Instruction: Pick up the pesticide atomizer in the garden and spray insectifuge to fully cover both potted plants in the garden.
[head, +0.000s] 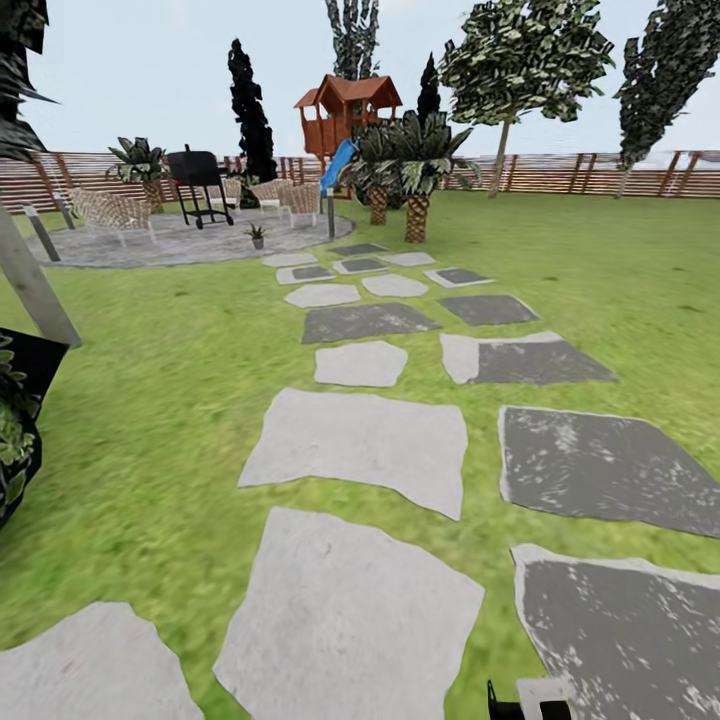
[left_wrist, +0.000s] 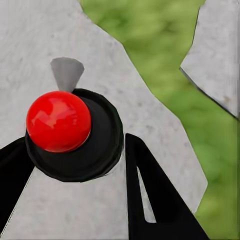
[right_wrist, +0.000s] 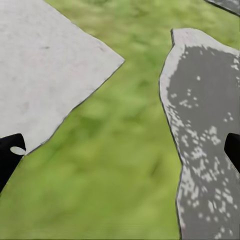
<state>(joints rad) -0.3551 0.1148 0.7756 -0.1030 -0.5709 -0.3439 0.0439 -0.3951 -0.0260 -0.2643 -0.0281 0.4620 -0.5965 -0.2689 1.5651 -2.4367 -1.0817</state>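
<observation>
I look over a green lawn (head: 160, 400) crossed by grey stepping stones (head: 360, 435) that lead to a round paved patio (head: 170, 245). One small potted plant (head: 257, 235) with pointed green leaves stands far off at the patio's near edge. The pesticide atomizer is in view, and I cannot make out any insectifuge specks at this distance. My left gripper (left_wrist: 80, 200) holds the atomizer over a pale stone, with its red ball on a black disc (left_wrist: 58, 121) between the fingers. My right gripper (right_wrist: 120, 155) is open and empty over grass between two stones.
On the patio stand a black grill (head: 196, 185) and wicker chairs (head: 110, 210). Scaly palms (head: 415, 175) and a wooden playhouse (head: 345, 115) with a blue slide rise behind the path. A brown slatted fence (head: 560, 172) closes the back. A dark leafy bush (head: 15, 420) is at my left.
</observation>
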